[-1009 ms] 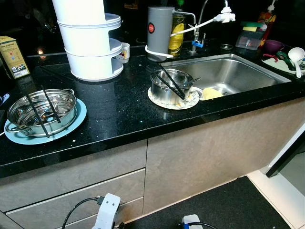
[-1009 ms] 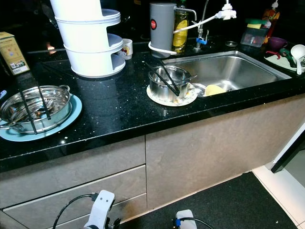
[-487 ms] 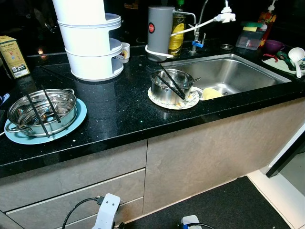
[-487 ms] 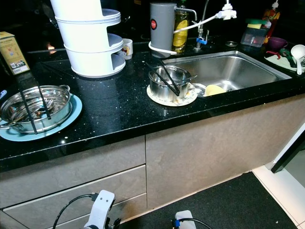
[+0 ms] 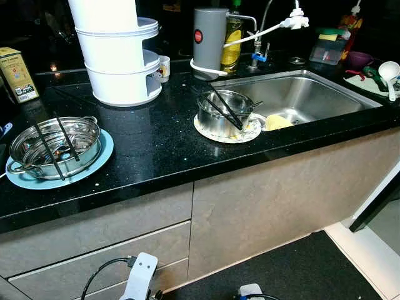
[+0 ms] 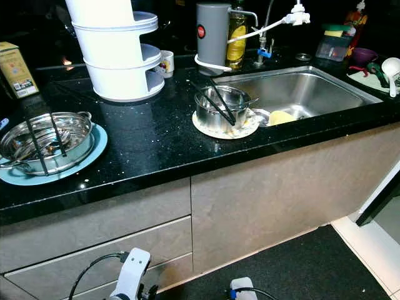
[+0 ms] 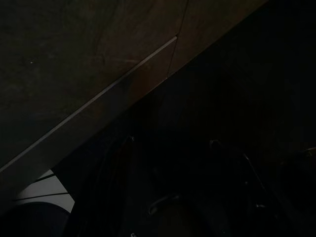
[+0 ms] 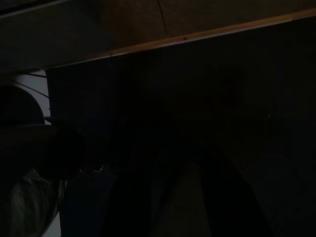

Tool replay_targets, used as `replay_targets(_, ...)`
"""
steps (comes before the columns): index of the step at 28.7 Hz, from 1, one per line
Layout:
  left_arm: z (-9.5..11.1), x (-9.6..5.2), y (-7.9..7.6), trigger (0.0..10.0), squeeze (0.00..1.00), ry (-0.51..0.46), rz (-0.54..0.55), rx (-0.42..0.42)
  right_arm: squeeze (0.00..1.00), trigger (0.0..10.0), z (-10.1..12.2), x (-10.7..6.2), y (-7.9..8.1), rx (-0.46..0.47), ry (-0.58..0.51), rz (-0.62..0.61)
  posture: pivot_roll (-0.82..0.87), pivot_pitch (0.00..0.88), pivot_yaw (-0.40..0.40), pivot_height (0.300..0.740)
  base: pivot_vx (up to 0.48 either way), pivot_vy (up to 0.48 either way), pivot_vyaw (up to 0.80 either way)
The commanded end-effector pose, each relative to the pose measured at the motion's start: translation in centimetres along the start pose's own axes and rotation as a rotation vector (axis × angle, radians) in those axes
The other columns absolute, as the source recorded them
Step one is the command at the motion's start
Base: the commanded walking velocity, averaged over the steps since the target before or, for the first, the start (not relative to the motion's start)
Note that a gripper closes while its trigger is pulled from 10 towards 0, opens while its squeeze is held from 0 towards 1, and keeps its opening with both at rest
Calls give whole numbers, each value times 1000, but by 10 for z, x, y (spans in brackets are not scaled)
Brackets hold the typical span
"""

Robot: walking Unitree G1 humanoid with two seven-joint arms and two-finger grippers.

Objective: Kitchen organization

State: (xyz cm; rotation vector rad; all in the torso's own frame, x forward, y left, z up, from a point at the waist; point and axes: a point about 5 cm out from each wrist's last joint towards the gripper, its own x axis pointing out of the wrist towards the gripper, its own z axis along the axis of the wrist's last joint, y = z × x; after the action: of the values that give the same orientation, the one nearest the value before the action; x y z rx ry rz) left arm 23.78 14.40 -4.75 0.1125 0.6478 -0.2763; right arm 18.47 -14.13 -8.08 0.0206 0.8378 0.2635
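A wide steel pot (image 5: 56,145) sits on a light blue plate (image 5: 94,167) at the left of the black counter (image 5: 156,150), with two black chopsticks (image 5: 51,152) lying across its rim. A smaller steel pot (image 5: 224,112) stands on a white plate (image 5: 250,132) at the sink's left edge, with black chopsticks (image 5: 226,107) leaning in it. My left arm (image 5: 140,275) and right arm (image 5: 250,290) hang idle low in front of the cabinet. Both wrist views are very dark and show cabinet fronts and floor.
A white tiered rack (image 5: 119,56) stands at the back left, beside a yellow box (image 5: 15,74). A grey canister (image 5: 209,40), an oil bottle (image 5: 232,39) and a tap (image 5: 275,26) line the back. The steel sink (image 5: 312,94) holds a yellow item (image 5: 278,122). Utensils (image 5: 384,75) lie far right.
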Motion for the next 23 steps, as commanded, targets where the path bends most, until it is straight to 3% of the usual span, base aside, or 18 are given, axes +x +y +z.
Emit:
replay_targets(1,-4,-2,5,10000,0,21,18,-9,0,10000,-4,0,3,-7,26,13,-15,104,-17,740,0,0,0)
replay_targets(14,3,-1,15,10000,0,3,52,-39,0,10000,-2,1,3,-2,14,7,-47,78,4,740,0,0,0)
replay_targets(23,2,1,9,10000,0,19,30,-24,0,10000,-1,-1,-3,14,5,-18,-46,71,-2,740,0,0,0)
